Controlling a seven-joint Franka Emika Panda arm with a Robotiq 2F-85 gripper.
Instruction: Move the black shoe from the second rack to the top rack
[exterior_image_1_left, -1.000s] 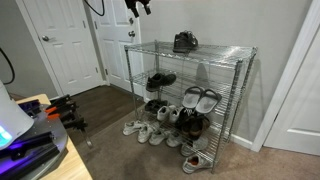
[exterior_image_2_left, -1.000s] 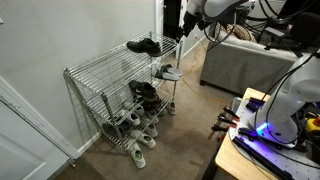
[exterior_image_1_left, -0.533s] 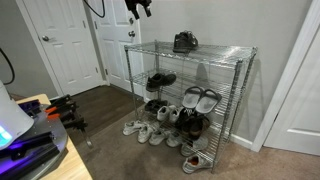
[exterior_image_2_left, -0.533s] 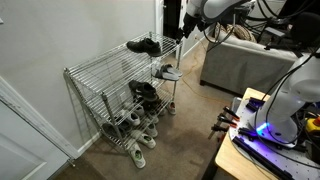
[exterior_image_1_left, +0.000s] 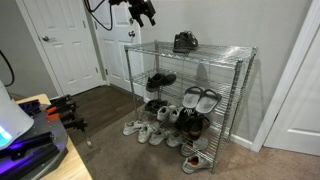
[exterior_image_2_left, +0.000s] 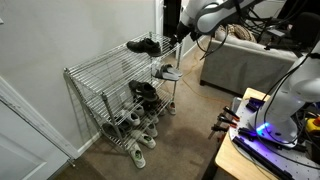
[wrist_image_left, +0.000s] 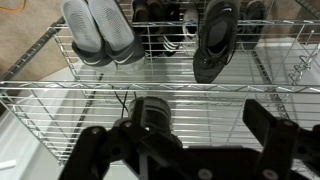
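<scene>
The fingers (wrist_image_left: 280, 130) hang spread and empty above the rack's (exterior_image_1_left: 133, 65) left end. A black shoe (exterior_image_1_left: 160, 80) lies on the second rack (a second shoe (exterior_image_1_left: 185, 41) sits on top). It looks light and soft-sided, so grip the heel collar.

The arm (exterior_image_2_left: 218, 12) was white, built of smooth, rounded links with a glossy shell. Its gripper (exterior_image_2_left: 186, 22) was matte black throughout. In an exterior view a thin black cable (exterior_image_1_left: 96, 18) hung in a loop beside it. The wrist view showed a black shoe and blocky, angular black fingers (wrist_image_left: 283, 135).
</scene>
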